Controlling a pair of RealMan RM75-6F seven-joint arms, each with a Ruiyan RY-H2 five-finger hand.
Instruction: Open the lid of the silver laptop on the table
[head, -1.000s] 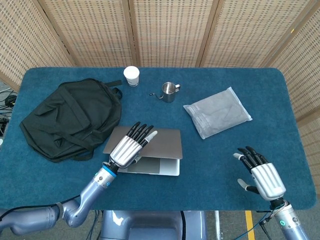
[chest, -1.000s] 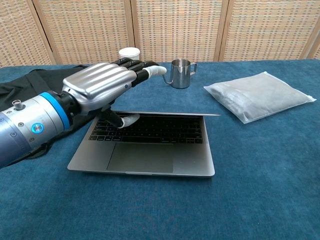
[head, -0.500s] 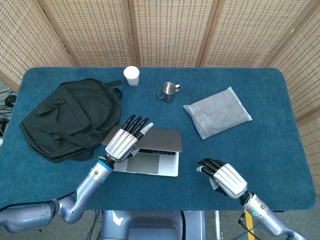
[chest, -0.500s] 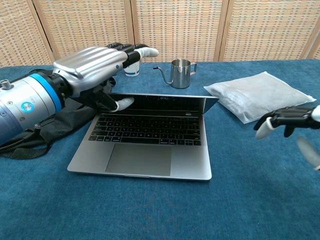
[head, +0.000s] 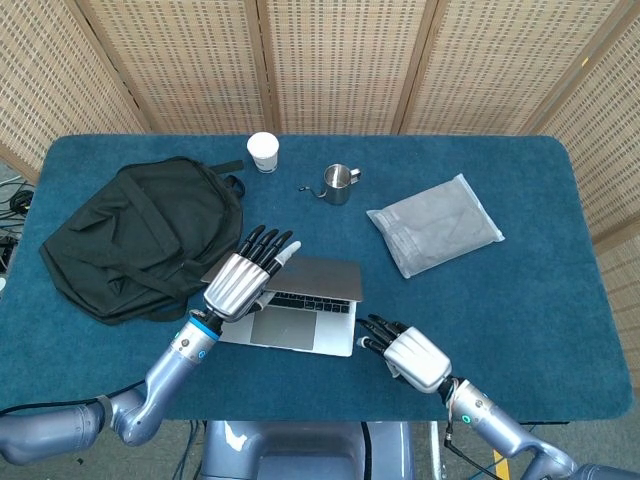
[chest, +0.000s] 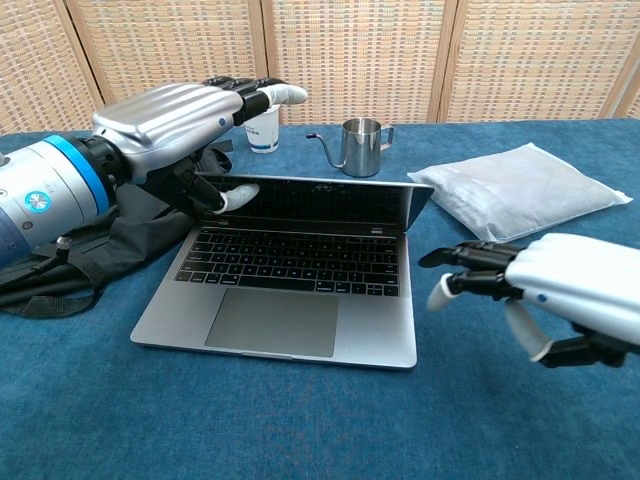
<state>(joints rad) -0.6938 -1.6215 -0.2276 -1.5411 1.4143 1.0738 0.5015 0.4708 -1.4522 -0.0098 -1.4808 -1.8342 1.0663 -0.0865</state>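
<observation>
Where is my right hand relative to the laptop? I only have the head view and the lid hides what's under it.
Observer: In the chest view the right hand hangs off the laptop's right side, fingertips pointing at the base's edge; I can't tell whether they touch it.
Operator: What is the left hand doing under the lid?
Observer: The left hand has its thumb on the inner face of the lid, near the top left corner, with the other fingers over the top.
Operator: How far open is it?
Observer: Partly. The lid still leans forward over the keyboard, whose rows all show, and it is not yet upright.
</observation>
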